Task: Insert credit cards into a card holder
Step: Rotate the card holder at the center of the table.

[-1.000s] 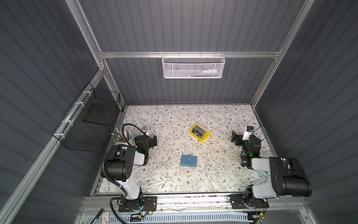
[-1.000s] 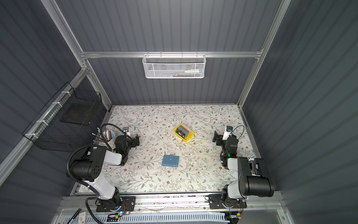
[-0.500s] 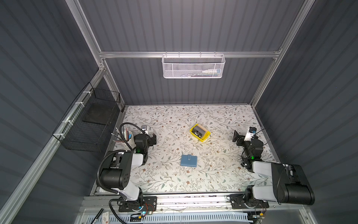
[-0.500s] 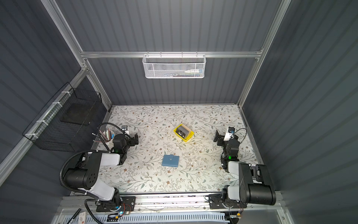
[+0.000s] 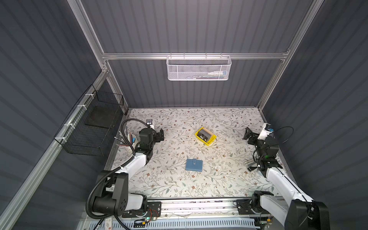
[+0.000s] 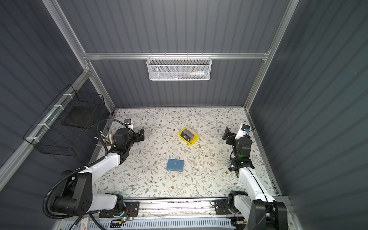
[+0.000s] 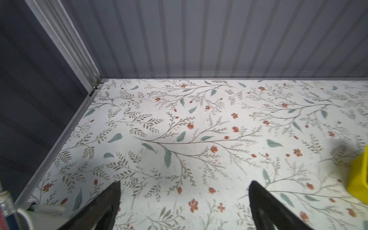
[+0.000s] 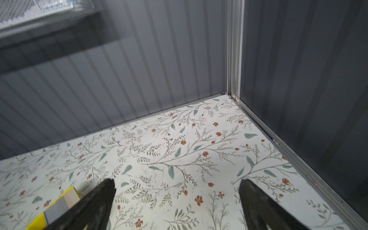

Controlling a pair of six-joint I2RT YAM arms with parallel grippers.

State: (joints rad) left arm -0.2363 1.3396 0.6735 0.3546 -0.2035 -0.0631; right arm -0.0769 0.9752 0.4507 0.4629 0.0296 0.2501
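Both arms have risen at the tabletop's (image 5: 179, 185) side edges. The left hand (image 5: 161, 135) and right hand (image 5: 247, 133) gape empty, with the credit cards (image 5: 205, 135) and card holder (image 5: 194, 164) untouched.

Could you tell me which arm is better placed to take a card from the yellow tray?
Probably the right, narrowly: the yellow tray holding the credit cards sits slightly nearer the right gripper, open and empty. The left gripper, also open, is a little farther off.
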